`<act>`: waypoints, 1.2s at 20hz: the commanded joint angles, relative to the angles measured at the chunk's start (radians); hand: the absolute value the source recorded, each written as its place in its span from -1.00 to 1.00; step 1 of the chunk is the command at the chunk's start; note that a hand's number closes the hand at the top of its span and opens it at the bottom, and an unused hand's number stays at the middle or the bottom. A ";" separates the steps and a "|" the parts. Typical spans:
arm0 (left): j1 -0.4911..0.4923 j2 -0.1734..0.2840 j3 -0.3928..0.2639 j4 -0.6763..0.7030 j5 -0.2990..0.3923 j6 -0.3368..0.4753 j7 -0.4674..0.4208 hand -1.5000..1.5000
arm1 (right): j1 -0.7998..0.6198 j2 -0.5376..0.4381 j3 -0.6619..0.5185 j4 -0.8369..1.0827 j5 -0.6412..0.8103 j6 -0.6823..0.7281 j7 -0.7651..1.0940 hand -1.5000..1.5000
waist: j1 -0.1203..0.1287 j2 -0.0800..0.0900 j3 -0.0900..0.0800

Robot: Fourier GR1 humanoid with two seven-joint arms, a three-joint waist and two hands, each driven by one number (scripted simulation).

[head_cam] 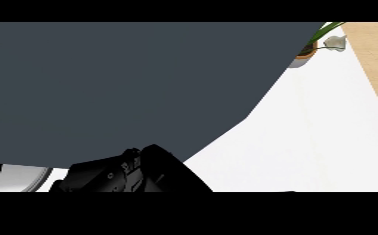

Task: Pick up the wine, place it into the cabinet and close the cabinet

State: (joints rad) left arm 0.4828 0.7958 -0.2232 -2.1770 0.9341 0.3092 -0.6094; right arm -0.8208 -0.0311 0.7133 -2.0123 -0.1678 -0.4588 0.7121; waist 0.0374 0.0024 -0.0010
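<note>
One hand [118, 175] shows at the lower edge, pressed close under a dark panel [133, 89] that fills most of the view.

Black and bunched, the left hand sits at bottom left beside its grey forearm [18, 178]; whether its fingers curl or lie straight cannot be told. The panel above it is probably the cabinet door, likely being swung shut. No wine shows, so it may sit behind the panel. The right hand is out of sight. Beyond, the white counter [310, 129] runs to a potted plant [314, 46] in the far right corner.
</note>
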 commanded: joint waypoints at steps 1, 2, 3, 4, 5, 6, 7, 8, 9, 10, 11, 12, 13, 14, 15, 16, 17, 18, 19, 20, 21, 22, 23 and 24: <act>-0.075 -0.050 -0.011 0.090 -0.016 -0.006 -0.004 -1.00 | -0.233 0.030 -0.104 0.195 -0.090 -0.009 -0.026 1.00 | -0.008 0.003 -0.002; -0.023 -0.037 -0.006 0.009 -0.015 0.007 0.017 -1.00 | -0.239 0.030 -0.129 0.235 -0.107 -0.022 -0.058 1.00 | -0.002 0.000 0.000; -0.032 -0.075 -0.059 0.063 -0.070 0.006 -0.014 -1.00 | -0.223 0.030 -0.096 0.283 -0.110 -0.023 -0.120 1.00 | -0.007 0.001 0.000; -0.034 -0.029 0.007 0.025 -0.004 -0.007 0.037 -1.00 | -0.294 0.030 -0.172 0.339 -0.084 0.023 -0.103 1.00 | -0.002 0.002 -0.001; -0.051 -0.059 -0.033 0.016 -0.038 0.038 0.038 -1.00 | -0.315 0.030 -0.126 0.352 -0.041 0.006 -0.096 1.00 | -0.013 -0.001 0.000; -0.051 -0.043 0.017 0.058 -0.005 -0.011 0.037 -1.00 | -0.328 0.031 -0.126 0.412 -0.018 0.015 -0.139 1.00 | -0.008 0.001 -0.001; -0.066 -0.058 0.004 0.048 -0.013 0.005 0.042 -1.00 | -0.324 0.031 -0.157 0.460 -0.021 0.064 -0.170 1.00 | -0.012 0.002 0.000; -0.048 -0.061 -0.009 0.003 -0.036 0.023 0.037 -1.00 | -0.367 0.020 -0.192 0.478 -0.009 0.094 -0.128 1.00 | -0.013 -0.001 0.000; -0.065 -0.072 -0.012 0.026 -0.039 0.022 0.046 -1.00 | -0.367 0.031 -0.217 0.515 -0.016 0.109 -0.169 1.00 | -0.017 0.001 0.000; -0.062 -0.077 -0.033 -0.023 -0.078 0.100 0.069 -1.00 | -0.347 0.020 -0.229 0.493 -0.008 0.111 -0.157 1.00 | -0.023 -0.001 0.001; -0.040 -0.051 0.029 0.003 -0.025 0.011 0.062 -1.00 | -0.382 0.031 -0.240 0.611 -0.008 0.102 -0.220 1.00 | -0.005 0.001 0.000; -0.045 -0.072 0.003 0.010 -0.064 0.034 0.051 -1.00 | -0.348 0.029 -0.270 0.630 -0.015 0.138 -0.257 1.00 | -0.013 0.002 0.000; -0.038 -0.042 0.067 -0.001 -0.020 0.008 0.085 -1.00 | -0.380 0.031 -0.267 0.653 -0.032 0.125 -0.242 1.00 | -0.010 0.000 0.000; -0.082 -0.097 -0.018 0.049 -0.081 0.041 0.065 -1.00 | -0.393 0.031 -0.279 0.701 -0.056 0.130 -0.277 1.00 | -0.016 0.003 0.000; -0.003 -0.081 0.022 0.014 -0.077 -0.003 0.043 -1.00 | -0.368 0.031 -0.308 0.688 -0.048 0.153 -0.264 1.00 | -0.012 -0.002 0.000; -0.086 -0.101 0.006 0.057 -0.070 0.022 0.081 -1.00 | -0.343 0.031 -0.301 0.725 -0.051 0.177 -0.326 1.00 | -0.022 0.002 0.000; -0.016 -0.072 0.060 0.028 -0.059 -0.032 0.060 -1.00 | -0.368 0.031 -0.297 0.775 -0.069 0.164 -0.353 1.00 | -0.006 0.000 0.000; 0.004 -0.083 0.021 -0.036 -0.092 0.015 0.074 -1.00 | -0.390 0.031 -0.343 0.805 -0.077 0.194 -0.349 1.00 | -0.007 0.000 0.001; -0.049 -0.088 0.030 0.008 -0.092 0.037 0.092 -1.00 | -0.371 0.028 -0.361 0.846 -0.064 0.231 -0.392 1.00 | -0.015 0.003 0.001; -0.037 -0.110 -0.010 0.016 -0.113 0.015 0.069 -1.00 | -0.397 -0.001 -0.388 0.877 -0.076 0.271 -0.411 1.00 | -0.012 0.004 0.000; -0.068 -0.097 0.034 0.043 -0.085 0.000 0.092 -1.00 | -0.368 0.019 -0.353 0.884 -0.050 0.259 -0.423 1.00 | -0.018 0.003 0.000; -0.076 -0.084 0.042 0.025 -0.074 0.010 0.114 -1.00 | -0.417 0.001 -0.401 0.923 -0.075 0.269 -0.445 1.00 | -0.012 0.006 0.000; -0.022 -0.098 0.026 0.010 -0.092 -0.009 0.080 -1.00 | -0.399 -0.026 -0.405 0.922 -0.084 0.282 -0.442 1.00 | -0.006 0.003 0.000; -0.056 -0.092 0.045 0.007 -0.070 0.021 0.115 -1.00 | -0.352 -0.018 -0.364 0.910 -0.062 0.257 -0.472 1.00 | -0.016 0.005 0.001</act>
State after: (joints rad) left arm 0.4358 0.7055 -0.1943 -2.1610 0.8543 0.3195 -0.5201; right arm -1.2146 0.0008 0.4166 -1.2151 -0.2600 -0.1955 0.3000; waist 0.0397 -0.0182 -0.0159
